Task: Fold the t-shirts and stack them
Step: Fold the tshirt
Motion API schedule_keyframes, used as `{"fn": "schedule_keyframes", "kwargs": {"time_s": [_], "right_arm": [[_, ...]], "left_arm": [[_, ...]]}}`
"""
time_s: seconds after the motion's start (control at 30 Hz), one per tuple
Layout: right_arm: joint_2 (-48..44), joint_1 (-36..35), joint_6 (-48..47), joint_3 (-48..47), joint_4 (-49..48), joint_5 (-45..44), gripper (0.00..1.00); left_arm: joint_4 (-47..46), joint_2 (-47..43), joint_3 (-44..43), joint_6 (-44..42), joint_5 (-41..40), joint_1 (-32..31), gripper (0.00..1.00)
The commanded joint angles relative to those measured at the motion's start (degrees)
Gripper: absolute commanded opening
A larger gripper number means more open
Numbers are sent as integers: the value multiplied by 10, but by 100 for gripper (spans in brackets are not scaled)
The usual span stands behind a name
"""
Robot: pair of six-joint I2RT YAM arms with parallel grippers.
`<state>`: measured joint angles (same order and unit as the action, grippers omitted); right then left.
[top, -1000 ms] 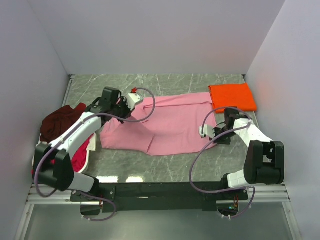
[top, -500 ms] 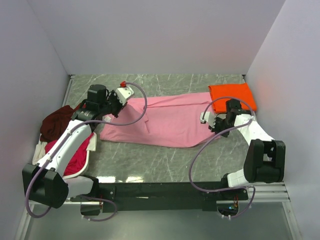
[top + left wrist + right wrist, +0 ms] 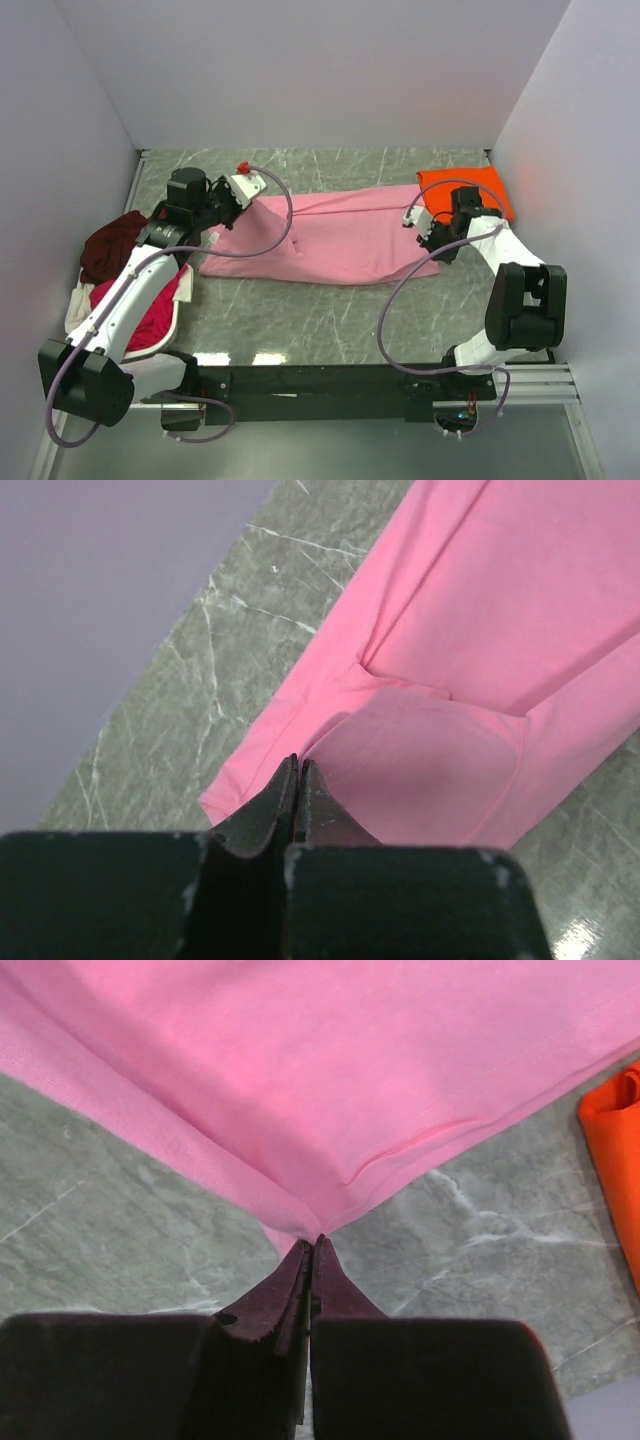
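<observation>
Between the two sets of jaws, a light pink t-shirt (image 3: 335, 238) lies stretched into a long band on the table (image 3: 300, 320).
Left jaws are pinched shut on the shirt's left end, a sleeve fold lying just ahead of them. Right jaws are clamped on a hem corner at the other end, with the folded orange t-shirt (image 3: 490, 195) just beyond them. The cloth looks light, limp and slightly stretchy. It probably sags and creases wherever it is unsupported, so corners and hem edges, held at both ends together, are the places to take it. Compared with a second ago, both jaws sit farther from the arm bases. The shirt's near edge has been carried over, leaving a narrower, doubled strip.
</observation>
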<state>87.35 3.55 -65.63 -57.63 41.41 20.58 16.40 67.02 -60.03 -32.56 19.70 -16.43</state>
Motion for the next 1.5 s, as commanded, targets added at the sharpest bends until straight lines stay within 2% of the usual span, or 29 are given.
{"fn": "schedule_keyframes", "kwargs": {"time_s": [0.0, 0.33, 0.67, 0.87, 1.47], "right_arm": [[12, 5, 34, -37, -9, 0, 0], [76, 4, 94, -112, 2, -8, 0], [161, 2, 144, -231, 29, -5, 0], [187, 2, 148, -253, 35, -12, 0], [197, 1, 154, -256, 29, -21, 0]], "left_arm": [[-47, 0, -14, -21, 1, 2, 0], [-74, 30, -37, -26, -33, 27, 1], [-103, 72, -50, -39, -38, 38, 0], [-99, 99, -76, -49, -43, 42, 0], [-95, 107, -62, -42, -41, 47, 0]]}}
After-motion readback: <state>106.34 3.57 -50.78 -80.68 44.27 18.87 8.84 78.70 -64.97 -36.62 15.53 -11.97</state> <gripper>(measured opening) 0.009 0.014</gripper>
